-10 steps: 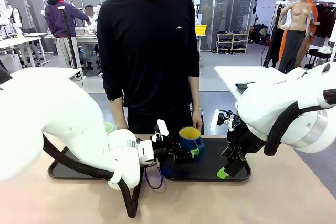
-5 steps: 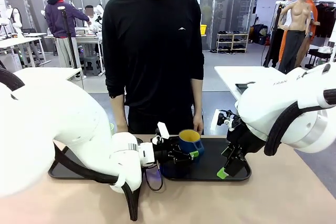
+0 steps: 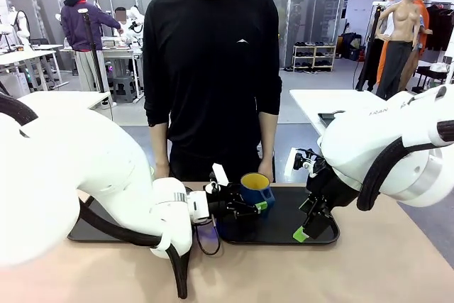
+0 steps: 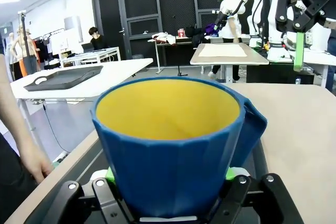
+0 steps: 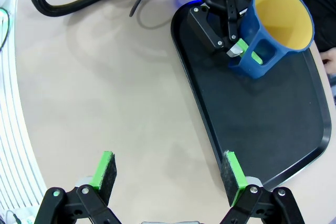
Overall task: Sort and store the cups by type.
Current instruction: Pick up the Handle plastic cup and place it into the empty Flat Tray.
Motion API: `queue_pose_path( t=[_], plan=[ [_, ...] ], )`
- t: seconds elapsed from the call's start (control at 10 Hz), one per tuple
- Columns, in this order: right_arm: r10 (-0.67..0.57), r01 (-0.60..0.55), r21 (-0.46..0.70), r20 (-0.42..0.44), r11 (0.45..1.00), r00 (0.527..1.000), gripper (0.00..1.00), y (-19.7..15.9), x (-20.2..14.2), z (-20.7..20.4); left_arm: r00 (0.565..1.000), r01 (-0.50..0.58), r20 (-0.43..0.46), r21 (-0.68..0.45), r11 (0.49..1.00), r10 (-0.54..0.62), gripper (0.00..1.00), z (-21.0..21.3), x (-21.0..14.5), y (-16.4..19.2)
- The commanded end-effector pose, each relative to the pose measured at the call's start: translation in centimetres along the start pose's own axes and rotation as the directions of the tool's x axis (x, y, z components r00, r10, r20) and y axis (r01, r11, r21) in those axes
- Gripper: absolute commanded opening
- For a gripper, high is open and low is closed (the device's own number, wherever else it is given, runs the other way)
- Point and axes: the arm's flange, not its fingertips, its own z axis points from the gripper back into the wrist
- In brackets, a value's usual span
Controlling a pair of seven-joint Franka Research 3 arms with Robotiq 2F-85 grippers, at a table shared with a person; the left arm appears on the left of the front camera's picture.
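The dark blue handled mug (image 3: 255, 188) with its yellow inside is gripped low on its body by my left gripper (image 3: 257, 206), over the left part of a black tray (image 3: 287, 223). In the left wrist view the mug (image 4: 168, 145) stands upright between the green pads (image 4: 230, 173), handle to the right. The right wrist view shows the mug (image 5: 273, 24) and the left gripper (image 5: 236, 48) at the tray's (image 5: 273, 124) far end. My right gripper (image 5: 169, 174) is open over the tray's near edge, also seen as the right gripper (image 3: 305, 230). The mint-green tumbler is hidden behind my left arm.
A second black tray (image 3: 89, 232) lies at the table's left, partly behind my left arm. A person in black stands at the far edge, with one hand (image 3: 162, 169) and the other hand (image 3: 266, 168) hanging near the trays. Bare tabletop (image 5: 105, 87) lies in front.
The left gripper has carried the mug slightly down and to the left. The left arm's elbow has shifted. The person has stepped a little to the right. The right arm is still.
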Motion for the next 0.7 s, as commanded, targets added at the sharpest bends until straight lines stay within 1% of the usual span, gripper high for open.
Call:
queue_pose_path(
  t=[0.0,0.6],
  plan=[
    [-0.018,0.018,-0.016,-0.01,1.0,1.0,1.0,0.2,0.0,-0.2,1.0,0.015,-0.009,0.028,0.999,-0.015,0.72,-0.7,-2.7,-2.7],
    [-0.018,0.018,-0.016,-0.01,1.0,1.0,1.0,0.2,0.0,-0.2,0.998,-0.011,-0.054,0.038,0.999,0.013,0.72,-0.6,-4.5,-2.2]
  ],
)
